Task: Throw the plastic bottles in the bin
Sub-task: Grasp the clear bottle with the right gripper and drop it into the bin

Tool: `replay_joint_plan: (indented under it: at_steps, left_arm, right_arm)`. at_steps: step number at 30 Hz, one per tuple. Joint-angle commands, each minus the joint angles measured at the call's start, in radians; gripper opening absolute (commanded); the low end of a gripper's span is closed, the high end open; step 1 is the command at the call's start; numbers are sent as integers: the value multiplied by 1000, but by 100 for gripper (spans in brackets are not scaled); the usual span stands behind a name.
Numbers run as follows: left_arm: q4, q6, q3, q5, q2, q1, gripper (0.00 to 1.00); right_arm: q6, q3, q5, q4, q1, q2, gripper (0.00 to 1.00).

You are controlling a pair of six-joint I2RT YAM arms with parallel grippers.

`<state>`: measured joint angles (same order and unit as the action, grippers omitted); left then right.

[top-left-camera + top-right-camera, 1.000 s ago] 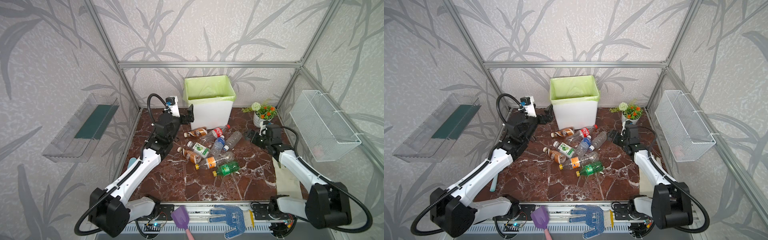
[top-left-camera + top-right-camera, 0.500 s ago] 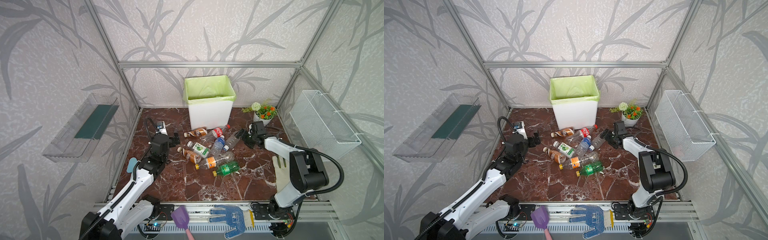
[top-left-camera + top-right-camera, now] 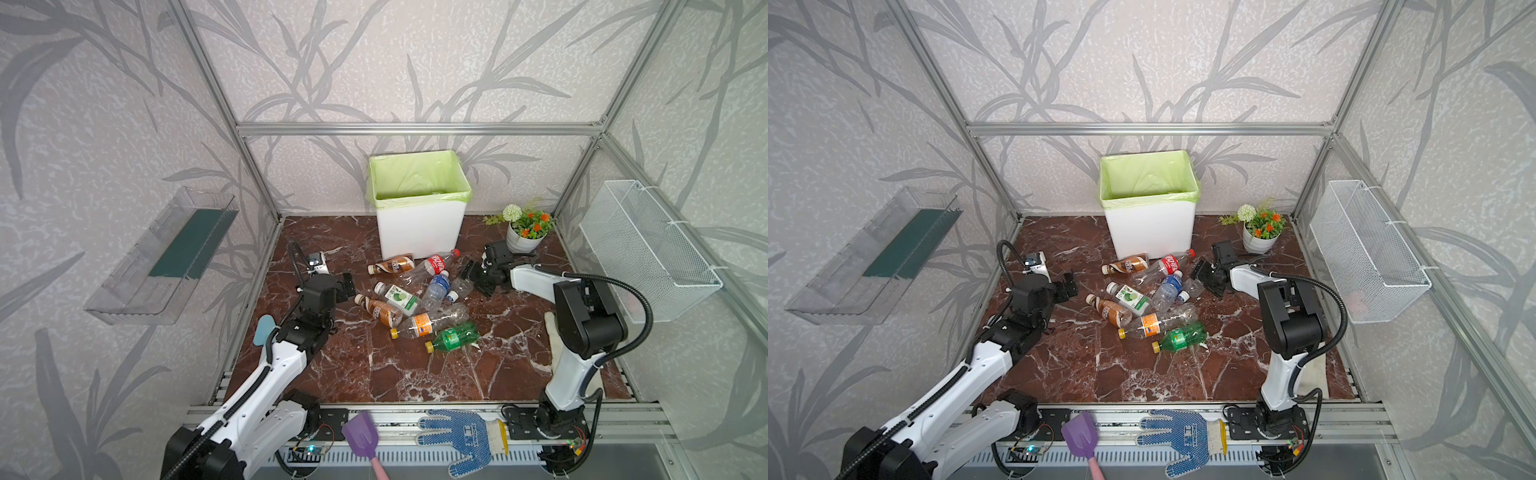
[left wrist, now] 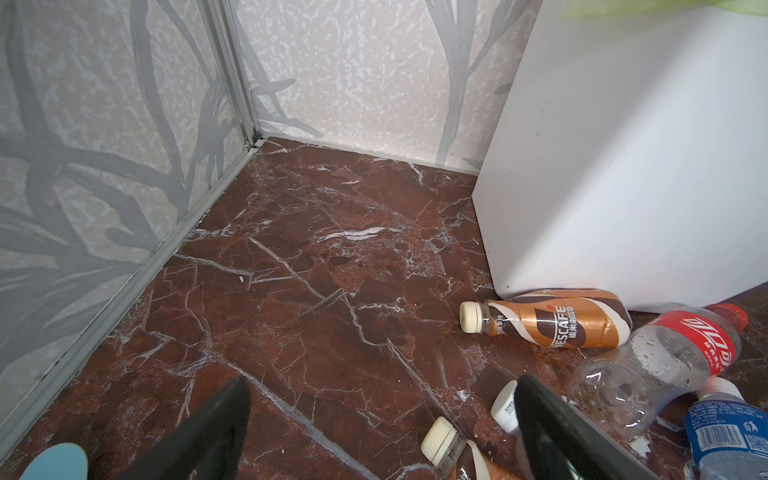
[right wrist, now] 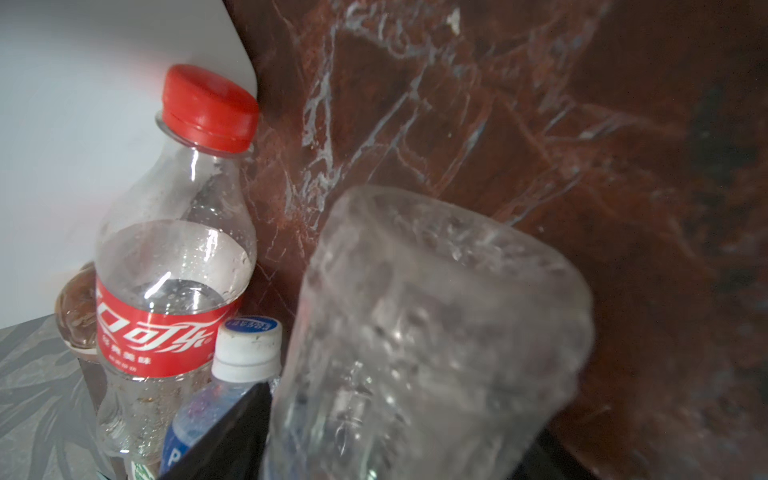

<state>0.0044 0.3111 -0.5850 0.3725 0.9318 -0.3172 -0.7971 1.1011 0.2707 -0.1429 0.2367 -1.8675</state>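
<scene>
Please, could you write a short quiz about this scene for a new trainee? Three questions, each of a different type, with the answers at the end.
1. True or false: the left gripper holds a bottle.
2. The bag in the bin is: A blue, B light green, C black.
3. Which colour is the bottle lying nearest the glove?

Key: 1 false, it is open and empty; 2 B; 3 green.

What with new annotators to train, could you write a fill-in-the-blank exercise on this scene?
The bin has a light ____ liner.
The cola bottle has a ____ cap.
The left gripper is ____, holding nothing.
The right gripper has a bottle of ____ plastic between its jaws.
Missing words: green, red, open, clear.
</scene>
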Motion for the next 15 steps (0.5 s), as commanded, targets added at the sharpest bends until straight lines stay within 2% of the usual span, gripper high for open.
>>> replay_joint_plan:
  at_steps: [1, 4, 8, 12, 15]
  left_arm:
    - [-25, 23, 4, 4, -9, 10, 99]
    - [-32, 24, 6, 2, -11, 13, 99]
    - [-32, 31, 8, -1, -8, 18, 99]
    - [-28, 43, 11, -9, 2, 22, 99]
    - [-22, 60, 14, -5, 18, 29, 99]
  right_arm:
    - [-3, 24, 5, -34, 4, -27, 67]
    - [-4, 19, 14, -23, 6, -17, 57]
    - [8, 20, 6, -20, 6, 28, 48]
    - [54, 46, -2, -22, 4, 117, 47]
    - [138, 124, -19, -52, 3, 220, 47]
